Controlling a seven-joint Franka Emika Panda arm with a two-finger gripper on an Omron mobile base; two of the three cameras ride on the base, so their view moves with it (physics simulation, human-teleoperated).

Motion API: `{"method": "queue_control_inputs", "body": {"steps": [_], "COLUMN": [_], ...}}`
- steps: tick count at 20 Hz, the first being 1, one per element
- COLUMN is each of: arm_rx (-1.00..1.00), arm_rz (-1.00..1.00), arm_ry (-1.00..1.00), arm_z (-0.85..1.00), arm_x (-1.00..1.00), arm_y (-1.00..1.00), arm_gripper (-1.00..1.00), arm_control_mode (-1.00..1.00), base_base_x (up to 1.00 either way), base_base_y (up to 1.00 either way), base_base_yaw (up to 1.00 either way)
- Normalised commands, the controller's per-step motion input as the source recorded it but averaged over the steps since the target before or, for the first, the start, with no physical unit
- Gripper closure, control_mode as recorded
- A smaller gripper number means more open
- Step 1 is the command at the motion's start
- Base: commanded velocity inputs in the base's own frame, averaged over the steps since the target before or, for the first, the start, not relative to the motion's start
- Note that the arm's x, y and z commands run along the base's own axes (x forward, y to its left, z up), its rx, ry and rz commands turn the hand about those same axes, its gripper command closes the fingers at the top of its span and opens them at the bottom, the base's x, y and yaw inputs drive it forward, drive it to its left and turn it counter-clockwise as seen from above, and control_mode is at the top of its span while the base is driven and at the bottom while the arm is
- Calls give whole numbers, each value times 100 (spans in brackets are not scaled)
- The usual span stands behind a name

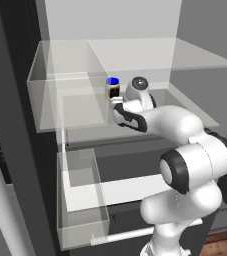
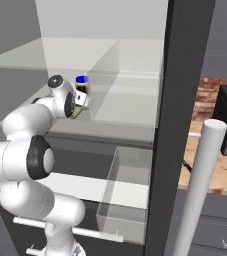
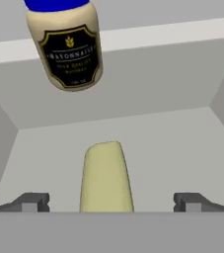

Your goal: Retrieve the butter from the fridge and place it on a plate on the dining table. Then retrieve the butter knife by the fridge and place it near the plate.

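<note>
The fridge [image 1: 135, 55] stands open, showing its white interior. Inside it, the butter [image 3: 107, 178], a pale yellow stick, lies on the shelf floor, pointing away from the hand. My gripper [image 3: 111, 202] is open, with one fingertip [image 3: 32, 201] on each side of the stick's near end and wide gaps between them and it. The base views show the gripper [image 1: 116, 102] [image 2: 80, 107] reaching in at shelf level, just below a jar. The plate and the dining table are out of view; the butter knife is partly in view on the counter by the fridge.
A cream jar with a dark label and blue lid [image 3: 69, 44] [image 1: 113, 88] [image 2: 81, 84] stands behind the butter and to its left. Clear bins [image 1: 60, 95] [image 2: 125, 95] sit on the shelf, and a clear drawer [image 1: 82, 200] sticks out below. The dark fridge door [image 2: 172, 125] with its white handle [image 2: 200, 190] stands at my right.
</note>
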Motion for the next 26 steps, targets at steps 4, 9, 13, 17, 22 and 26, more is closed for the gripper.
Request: {"method": "queue_control_inputs", "body": {"steps": [4,9,13,17,22,26], "arm_rx": [-1,-2,-5,-2,0,0], "arm_rz": [0,0,0,0,0,0], "arm_ry": [0,0,2,3,4,3], "arm_z": [-28,-29,-33,-14,-1,-5], "arm_x": [2,1,2,8,2,0], "arm_y": [0,0,0,0,0,2], "arm_gripper": [-100,-100,-100,-100,100,100], "arm_control_mode": [-100,-100,-100,-100,-100,-100], "base_base_x": [0,0,0,0,0,0], "base_base_y": [0,0,0,0,0,0], "base_base_yaw": [0,0,0,0,0,0]}}
